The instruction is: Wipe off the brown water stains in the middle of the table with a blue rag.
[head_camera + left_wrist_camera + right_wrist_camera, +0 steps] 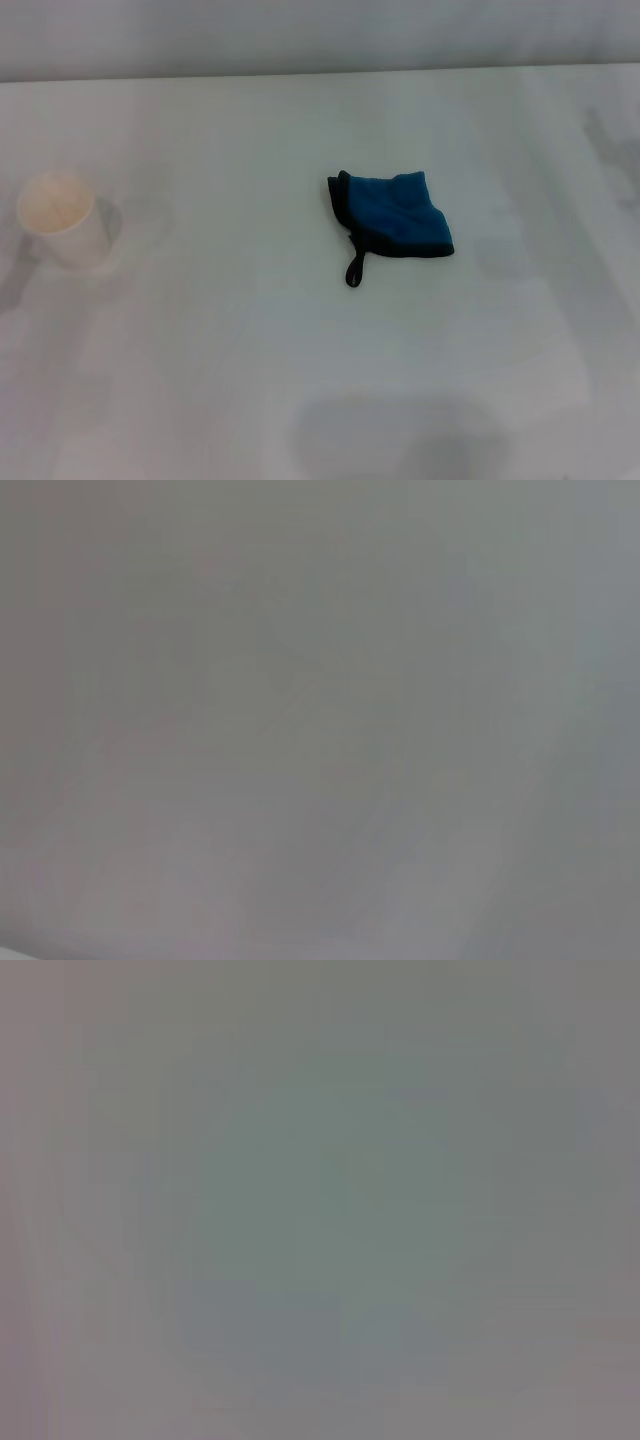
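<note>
Only the head view gives content: 1 blue rag (392,215) lying flat near the middle of the table (230,380), crumpled into a rough fan shape, black trim along its near and left edges, short black loop trailing from the near-left corner toward the robot. 1 white paper cup (65,220) standing upright well to the left of the rag, clearly apart from it, open mouth showing a pale tan inside. Behind the far table edge, a plain pale wall (320,35). On the near part of the table, a soft grey shadow patch (400,435).

No brown stain distinguishable on the white surface around the rag; cannot tell whether any lies under the cloth.

Both wrist views: nothing but even, featureless grey, no rag, no cup, no table edge, no fingers.

Count: 1 rag, 1 cup, 1 table, 0 grippers visible in any view. Neither the left nor the right gripper seen anywhere, so no telling whether either is spread or closed, and nothing held within sight. With no gripper to measure from, rag position only relative to the table: central, touching nothing but the surface.
</note>
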Tool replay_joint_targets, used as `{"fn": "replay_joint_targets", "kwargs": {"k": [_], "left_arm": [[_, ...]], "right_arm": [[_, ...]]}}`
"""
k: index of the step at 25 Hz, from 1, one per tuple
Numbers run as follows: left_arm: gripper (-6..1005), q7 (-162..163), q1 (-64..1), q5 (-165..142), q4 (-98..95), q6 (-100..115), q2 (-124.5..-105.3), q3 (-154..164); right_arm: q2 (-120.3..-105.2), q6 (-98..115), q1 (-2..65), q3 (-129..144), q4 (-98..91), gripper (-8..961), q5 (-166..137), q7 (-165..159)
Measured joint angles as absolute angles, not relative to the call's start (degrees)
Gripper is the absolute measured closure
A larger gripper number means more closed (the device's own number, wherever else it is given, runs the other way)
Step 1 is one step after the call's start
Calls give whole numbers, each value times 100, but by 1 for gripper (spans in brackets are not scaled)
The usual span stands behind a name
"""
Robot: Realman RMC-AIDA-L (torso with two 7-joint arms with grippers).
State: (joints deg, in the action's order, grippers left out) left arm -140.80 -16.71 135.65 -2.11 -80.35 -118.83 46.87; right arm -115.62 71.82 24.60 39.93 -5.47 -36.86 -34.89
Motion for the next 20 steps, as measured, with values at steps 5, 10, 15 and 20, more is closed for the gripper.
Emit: {"fn": "replay_joint_targets", "kwargs": {"k": [5,10,15,20], "left_arm": [[117,-14080,-1766,13571,-210,-7927,-11883,4678],[117,-14080,-1842,13575,-218,-7831,-11883,4675],[116,-14080,-1861,13584,-233,-7817,-11874,4675],[116,-14080,-1878,13592,-264,-7804,-11874,4675]], "right_arm": [[-11604,6732,2575,3984,-249,119,-3610,-2792],[-11606,6561,2669,3971,-170,118,-3588,-2751],[-11604,6556,2672,3960,-171,118,-3576,-2754],[-11601,6555,2684,3956,-187,118,-3569,-2769]]}}
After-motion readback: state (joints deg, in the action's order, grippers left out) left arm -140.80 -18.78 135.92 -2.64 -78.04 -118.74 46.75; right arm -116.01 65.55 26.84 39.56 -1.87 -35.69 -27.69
